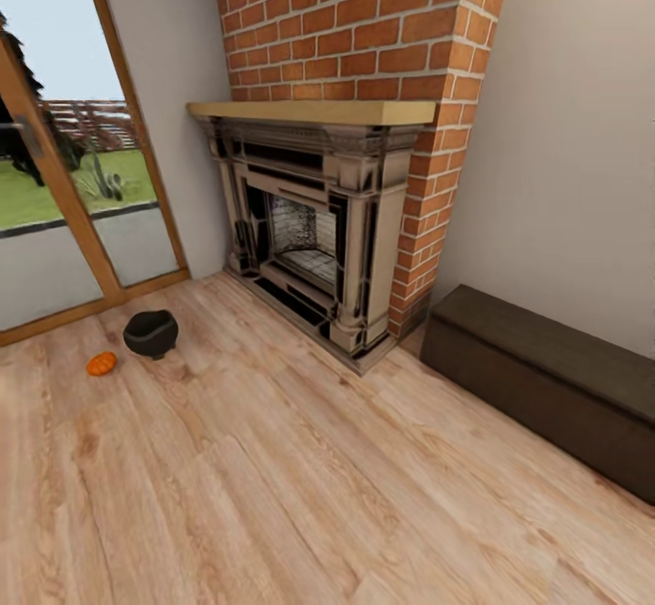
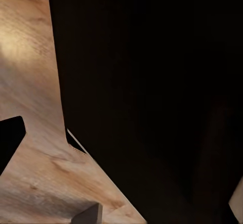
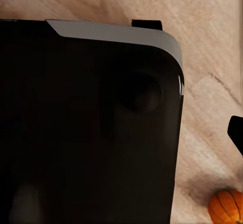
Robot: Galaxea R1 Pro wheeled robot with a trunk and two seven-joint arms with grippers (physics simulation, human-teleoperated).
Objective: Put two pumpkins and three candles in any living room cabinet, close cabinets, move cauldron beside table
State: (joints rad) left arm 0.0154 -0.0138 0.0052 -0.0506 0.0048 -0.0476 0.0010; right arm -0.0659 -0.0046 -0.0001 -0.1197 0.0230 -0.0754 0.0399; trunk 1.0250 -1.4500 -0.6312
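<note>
In the head view the black cauldron (image 1: 150, 332) stands on the wood floor at the left, near the glass door. One orange pumpkin (image 1: 102, 363) lies just left of it. The long dark-brown cabinet (image 1: 546, 378) sits against the right wall, its fronts shut. In the right wrist view a pumpkin (image 3: 226, 207) lies on the floor beside the robot's dark body. My right gripper (image 3: 121, 133) shows one dark fingertip (image 3: 236, 133) far out at the frame's edge. My left gripper (image 2: 121, 158) likewise shows a fingertip (image 2: 10, 138) at the edge over bare floor. Neither holds anything.
A brick chimney with a stone fireplace (image 1: 314, 232) and wooden mantel stands straight ahead. A glass door (image 1: 64, 214) with a wooden frame is at the left. Open wood floor (image 1: 300, 496) spreads between me and the cabinet.
</note>
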